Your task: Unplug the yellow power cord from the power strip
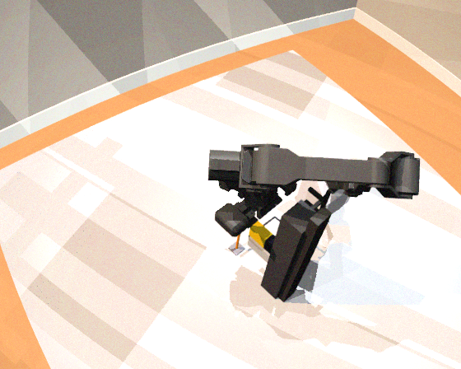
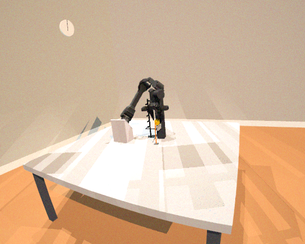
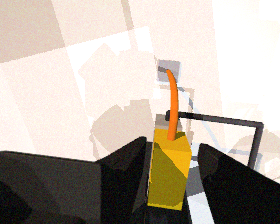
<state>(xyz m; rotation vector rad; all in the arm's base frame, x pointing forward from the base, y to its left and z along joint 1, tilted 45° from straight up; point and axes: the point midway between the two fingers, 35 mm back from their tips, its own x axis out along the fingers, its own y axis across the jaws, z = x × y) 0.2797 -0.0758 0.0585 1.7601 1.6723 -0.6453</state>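
Observation:
The yellow plug (image 1: 259, 235) (image 2: 157, 122) (image 3: 168, 172) sits in the side of the dark power strip (image 1: 291, 251) (image 2: 162, 129), which stands upright on the table. An orange cord (image 1: 237, 240) (image 2: 155, 136) (image 3: 173, 100) curves from the plug down to a small grey square (image 1: 236, 249) (image 3: 169, 66) on the table top. My gripper (image 1: 253, 221) (image 3: 171, 146) has come over the plug from above. Its two dark fingers stand partly open on either side of the plug, with a narrow gap showing on each side in the wrist view.
A thin black wire frame (image 3: 258, 135) (image 2: 148, 120) stands just behind the strip. A white block (image 2: 121, 131) stands on the table by the arm's base. The white table (image 2: 181, 190) ends in edges over an orange floor.

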